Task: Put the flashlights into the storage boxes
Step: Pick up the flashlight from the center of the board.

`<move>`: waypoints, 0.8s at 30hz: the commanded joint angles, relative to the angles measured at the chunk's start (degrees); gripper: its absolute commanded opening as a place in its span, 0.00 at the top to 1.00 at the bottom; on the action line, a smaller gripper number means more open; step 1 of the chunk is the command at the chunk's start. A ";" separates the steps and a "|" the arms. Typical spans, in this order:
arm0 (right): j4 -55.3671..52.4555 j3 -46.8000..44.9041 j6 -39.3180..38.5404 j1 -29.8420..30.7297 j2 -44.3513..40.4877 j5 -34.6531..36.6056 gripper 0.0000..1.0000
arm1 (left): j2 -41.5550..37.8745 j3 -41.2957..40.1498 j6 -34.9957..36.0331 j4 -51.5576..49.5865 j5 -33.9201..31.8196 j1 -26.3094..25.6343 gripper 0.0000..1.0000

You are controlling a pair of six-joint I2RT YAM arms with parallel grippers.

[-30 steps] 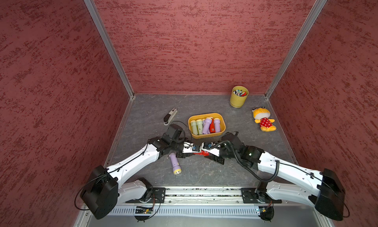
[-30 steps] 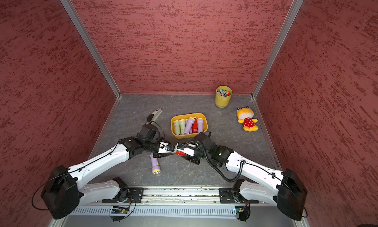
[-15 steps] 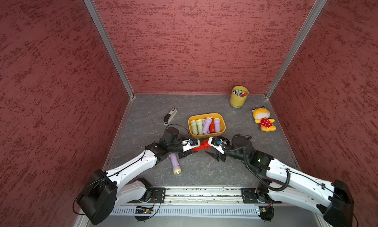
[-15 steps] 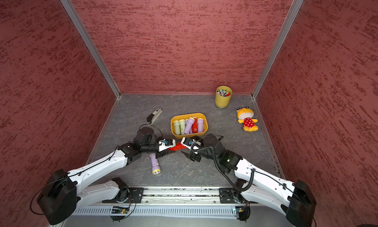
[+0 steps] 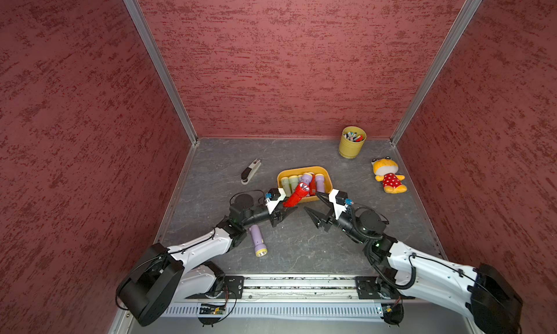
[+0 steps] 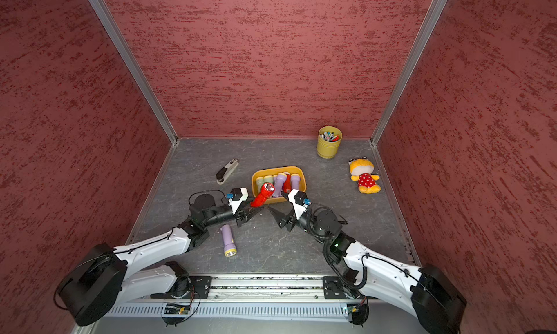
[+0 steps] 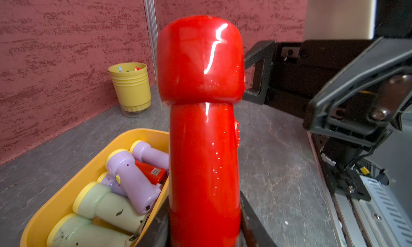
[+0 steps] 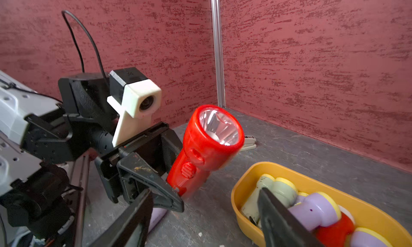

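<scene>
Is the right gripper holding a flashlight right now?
No, the right gripper stands open and empty; the red flashlight sits in the left gripper.

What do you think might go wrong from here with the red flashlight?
The left gripper holds the red flashlight only by its tail end, so it may pivot or slip. The tray is crowded, so it may land on top and roll out. The open right gripper nearby might get bumped.

top views: high, facing down | wrist views: close (both show tray (image 7: 142,132))
</scene>
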 commanded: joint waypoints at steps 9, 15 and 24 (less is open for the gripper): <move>28.35 2.17 18.29 -0.24 15.83 -5.10 0.34 | 2.02 -0.54 -3.92 11.38 -4.00 -3.37 0.88; 29.45 4.57 18.99 -0.26 18.92 -6.64 0.43 | 2.19 -0.37 -2.73 10.26 -3.76 -4.04 0.88; 24.55 5.60 16.86 -0.42 17.61 -4.62 0.69 | 1.93 -0.12 -1.93 9.00 -4.54 -4.62 0.82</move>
